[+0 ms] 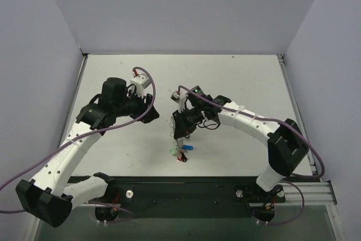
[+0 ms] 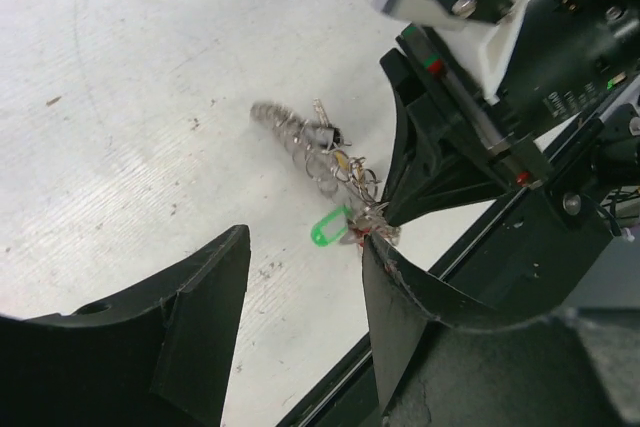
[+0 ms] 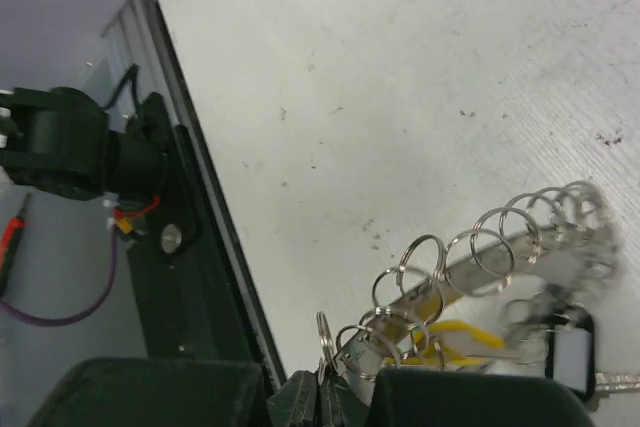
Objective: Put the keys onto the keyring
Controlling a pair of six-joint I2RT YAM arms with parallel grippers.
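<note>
Your right gripper has its fingers pressed together, pinching the wire loops at one end of the keyring. The ribbed coil runs out from the fingertips, low over the white table. You can't tell from any view whether it touches the surface.

The keys bunch at the gripped end, right under the right fingertips and near the table's front edge. The green head shows in the left wrist view. A yellow head shows behind the loops in the right wrist view. Blue and a bit of red show from above. A dark fob with a white face sits at the coil's far side. The keys are too small and tangled for you to tell which are threaded on.

Your left gripper has its fingers well apart with nothing between them. It sits near the keyring on its left side, pointing at it without touching. Through its gap you see the green head and the coil, with the right gripper's black fingers just beyond.
</note>
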